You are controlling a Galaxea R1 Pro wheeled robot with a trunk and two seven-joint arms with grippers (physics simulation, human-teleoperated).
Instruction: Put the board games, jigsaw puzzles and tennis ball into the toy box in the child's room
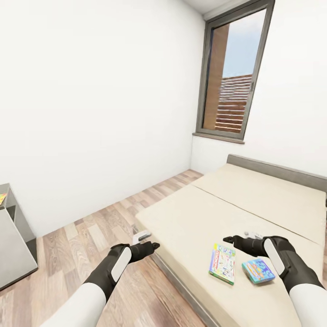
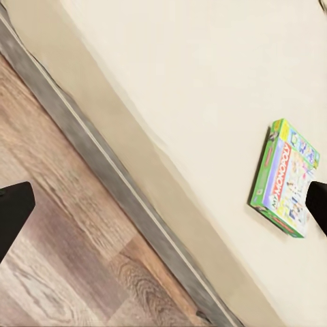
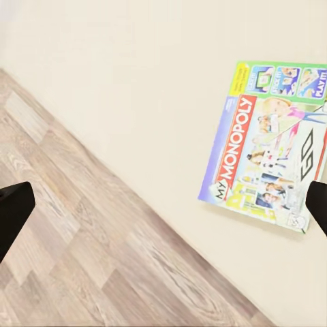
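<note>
Two board games lie on the bed's cream mattress: a green-and-white Monopoly box and a smaller blue box right beside it. My left gripper hovers over the floor just off the bed's near corner. Over the mattress, my right gripper hangs a little beyond the Monopoly box. The left wrist view has the Monopoly box near one dark finger. It also lies flat in the right wrist view, where the fingers stand wide apart. Both grippers are open and empty.
A grey table juts in at the left edge, with a colourful scrap at its far corner. Wooden floor runs between table and bed. A tall window is in the far wall above the bed's grey headboard.
</note>
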